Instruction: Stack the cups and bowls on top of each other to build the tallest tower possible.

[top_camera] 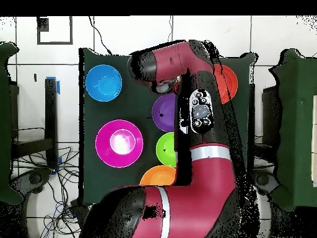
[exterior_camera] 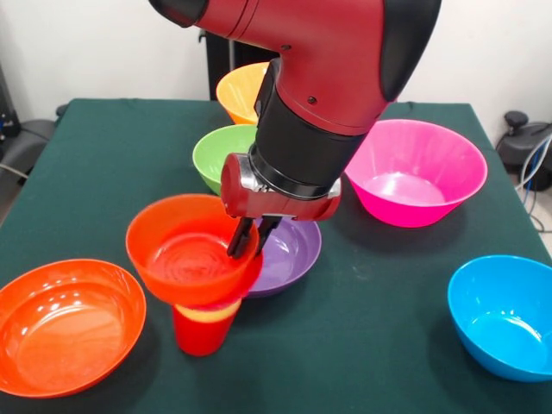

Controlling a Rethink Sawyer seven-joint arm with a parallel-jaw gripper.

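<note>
Tower point(exterior_camera: 200, 276) — orange-red bowl nested atop yellow, red cups — upright.

A lab: tiled floor point(top_camera: 43, 80), loose cables point(top_camera: 56, 186), cloth-covered table point(exterior_camera: 388, 345).

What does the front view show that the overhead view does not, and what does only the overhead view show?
Only the front view shows the tower: a red cup at the base with an orange-red bowl on top, and the gripper reaching into that bowl. In the overhead view the arm covers all of this. Only the overhead view shows the tiled floor around the table. Both show the blue bowl, the magenta bowl, the green bowl and the purple bowl.
</note>
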